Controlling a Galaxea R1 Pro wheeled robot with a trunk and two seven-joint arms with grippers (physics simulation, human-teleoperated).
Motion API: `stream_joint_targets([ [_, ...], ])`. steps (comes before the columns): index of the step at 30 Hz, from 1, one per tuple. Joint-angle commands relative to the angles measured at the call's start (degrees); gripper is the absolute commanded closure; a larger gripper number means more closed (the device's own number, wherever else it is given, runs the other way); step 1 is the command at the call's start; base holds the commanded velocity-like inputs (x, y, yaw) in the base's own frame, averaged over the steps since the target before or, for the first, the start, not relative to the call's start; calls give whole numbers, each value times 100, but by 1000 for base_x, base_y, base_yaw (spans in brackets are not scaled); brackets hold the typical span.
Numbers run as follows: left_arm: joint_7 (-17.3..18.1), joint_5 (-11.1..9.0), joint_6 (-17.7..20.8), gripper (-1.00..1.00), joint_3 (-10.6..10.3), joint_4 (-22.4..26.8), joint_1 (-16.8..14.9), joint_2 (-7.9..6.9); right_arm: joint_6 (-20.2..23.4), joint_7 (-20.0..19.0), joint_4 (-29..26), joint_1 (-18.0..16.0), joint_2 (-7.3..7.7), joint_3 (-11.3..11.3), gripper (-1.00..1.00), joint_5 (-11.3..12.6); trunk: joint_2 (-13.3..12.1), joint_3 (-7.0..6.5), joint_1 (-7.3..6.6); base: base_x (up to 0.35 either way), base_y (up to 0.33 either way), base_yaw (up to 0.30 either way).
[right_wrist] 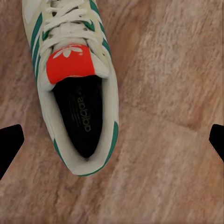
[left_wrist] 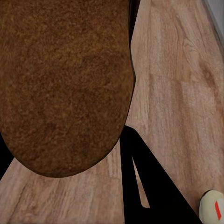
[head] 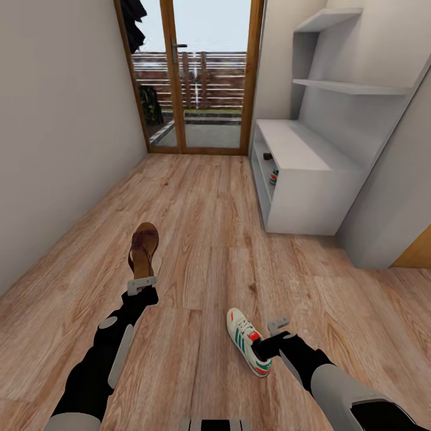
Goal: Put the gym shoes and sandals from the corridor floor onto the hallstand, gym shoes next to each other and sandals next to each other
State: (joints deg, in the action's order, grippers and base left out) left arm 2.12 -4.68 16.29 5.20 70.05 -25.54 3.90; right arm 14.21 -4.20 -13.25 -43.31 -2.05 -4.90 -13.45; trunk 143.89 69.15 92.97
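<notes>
A dark brown sandal [head: 143, 246] sits in my left gripper [head: 142, 285], which is shut on its heel end above the corridor floor [head: 203, 239]. In the left wrist view the sandal [left_wrist: 65, 84] looms close, with a dark finger [left_wrist: 140, 182] beside it. A white gym shoe [head: 247, 341] with teal stripes lies on the floor at the lower right. My right gripper [head: 270, 336] hovers open over its heel; the gym shoe [right_wrist: 74, 84] lies between the wide-spread fingertips [right_wrist: 9, 142]. The hallstand [head: 311, 161] stands at the right wall, with the second gym shoe [head: 274, 176] and a brown sandal [head: 267, 157] in its open compartments.
A glass door [head: 197, 72] with a wooden frame closes the corridor's far end. A plain wall [head: 54, 131] runs along the left. Floating shelves [head: 353, 87] hang above the bench. Bare planks stretch between the shoes and the hallstand.
</notes>
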Motion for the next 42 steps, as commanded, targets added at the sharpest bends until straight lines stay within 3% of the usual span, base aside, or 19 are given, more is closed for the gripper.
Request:
stream_joint_targets([
  [1,26,-33,41,100,17,8,-3,8,42,-16,-31,-1,2,-28,-100,-42,2,5,-1,0,0,0],
  [14,26,-34,42,100,15,6,-3,6,64,-41,-485,-2,-4,-28,-100,-43,2,6,-1,0,0,0],
  [30,26,-42,41,100,17,0,-2,7,56,-38,-522,-10,-50,-52,-100,-43,2,6,-1,0,0,0],
  [42,26,-42,41,100,8,0,-2,13,56,-37,-519,-11,-43,-55,-100,-43,18,360,30,0,0,0],
])
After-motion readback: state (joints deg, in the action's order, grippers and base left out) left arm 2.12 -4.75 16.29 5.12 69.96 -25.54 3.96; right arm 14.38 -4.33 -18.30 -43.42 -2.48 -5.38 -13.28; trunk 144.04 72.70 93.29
